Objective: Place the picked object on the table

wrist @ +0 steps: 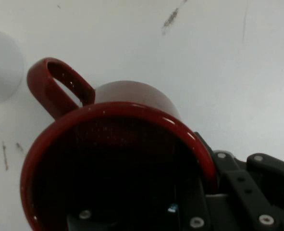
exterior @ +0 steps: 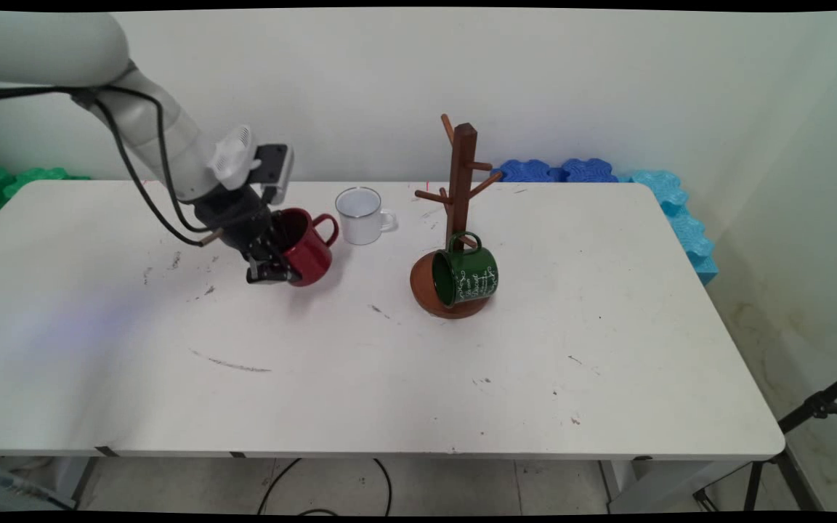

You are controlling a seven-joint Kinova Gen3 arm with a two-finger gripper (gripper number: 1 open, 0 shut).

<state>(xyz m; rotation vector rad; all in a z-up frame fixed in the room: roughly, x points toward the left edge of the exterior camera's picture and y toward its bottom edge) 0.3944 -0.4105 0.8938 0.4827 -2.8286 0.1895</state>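
The black two-finger gripper [exterior: 271,270] is clamping the rim of the glossy red enamel mug [exterior: 307,247], tilted, left of the white enamel mug [exterior: 359,215]. Risk: the thin-rim grip slipping, dropping the mug

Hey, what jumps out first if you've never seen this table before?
The gripper shut on the rim of a tilted red mug, left of centre. Right of it, a green mug hangs on a wooden mug tree, with a small white mug between them, farther back.
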